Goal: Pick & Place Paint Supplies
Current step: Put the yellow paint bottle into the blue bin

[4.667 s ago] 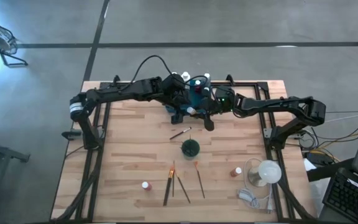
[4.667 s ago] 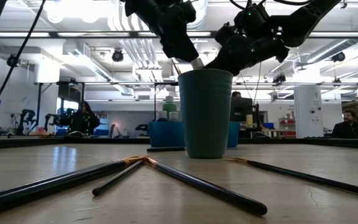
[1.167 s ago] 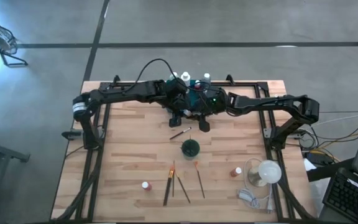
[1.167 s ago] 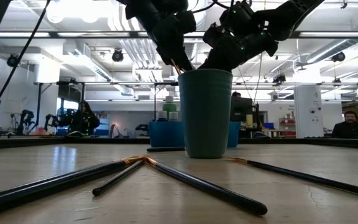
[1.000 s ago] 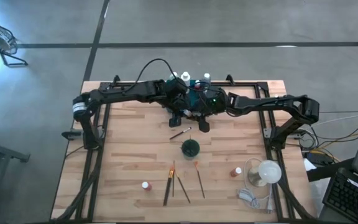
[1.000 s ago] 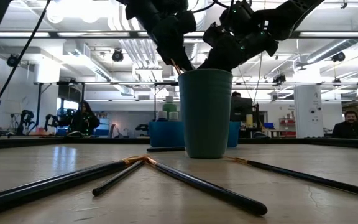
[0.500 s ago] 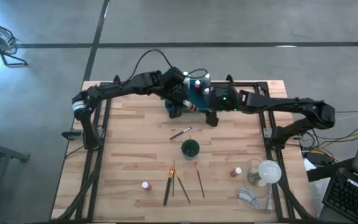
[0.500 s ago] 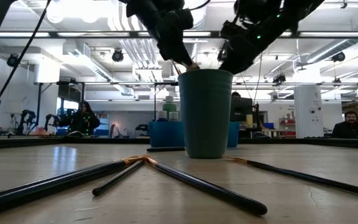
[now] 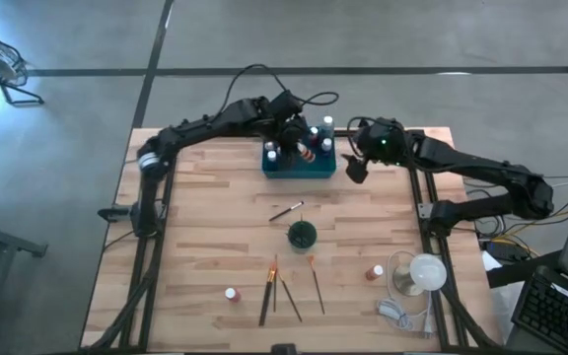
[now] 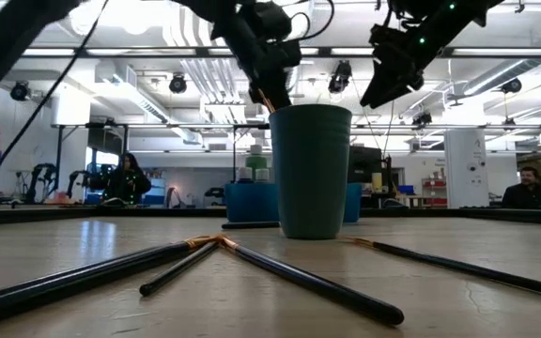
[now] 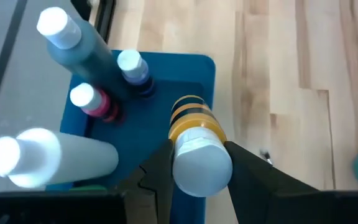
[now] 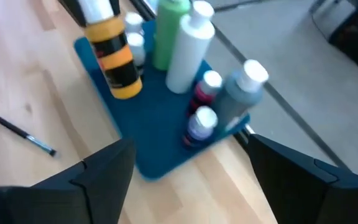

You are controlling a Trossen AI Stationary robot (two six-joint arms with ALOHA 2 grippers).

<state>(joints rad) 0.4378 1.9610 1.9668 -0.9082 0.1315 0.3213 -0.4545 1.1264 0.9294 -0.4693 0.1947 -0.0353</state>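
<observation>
The left gripper is clamped on an orange bottle above the blue tray, while the right gripper, fingers apart, hangs just beside that tray.

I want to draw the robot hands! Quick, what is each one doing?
Left gripper: closed on an orange bottle over the tray.
Right gripper: open, holding nothing.

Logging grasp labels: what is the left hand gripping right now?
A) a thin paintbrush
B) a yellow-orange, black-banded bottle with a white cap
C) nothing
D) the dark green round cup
B: the left hand is shut on the yellow-orange, black-banded, white-capped bottle, held above the blue rectangular tray.
</observation>
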